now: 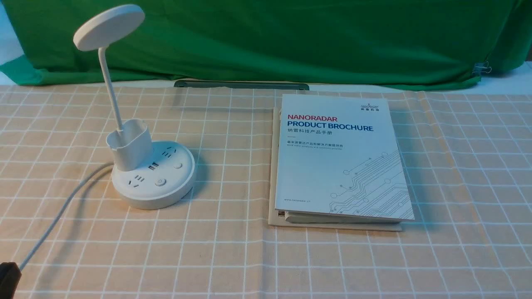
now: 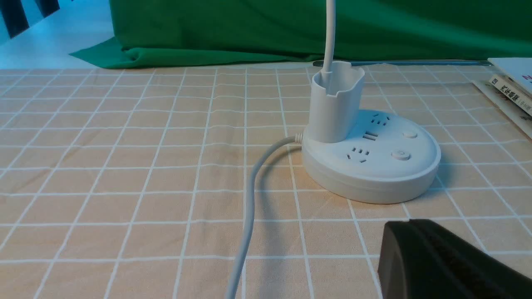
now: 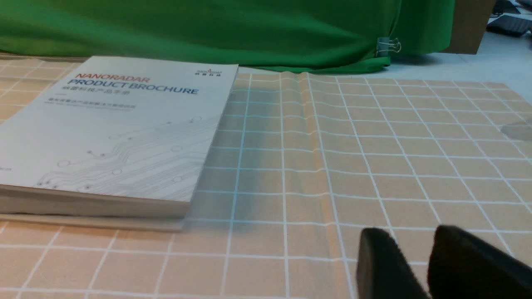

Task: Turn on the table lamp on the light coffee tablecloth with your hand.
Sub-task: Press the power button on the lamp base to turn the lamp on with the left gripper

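The white table lamp stands at the left on the light coffee tablecloth. Its disc head shows no glow. Two round buttons sit on the base's top, beside the sockets. The white cord runs off to the near left. The base also shows in the left wrist view. My left gripper is shut and empty, low over the cloth a little short of the base; it shows at the front view's bottom left corner. My right gripper is slightly open and empty over bare cloth.
A stack of brochures lies in the middle of the cloth, right of the lamp, and shows in the right wrist view. A green cloth hangs along the back. A dark bar lies at its foot.
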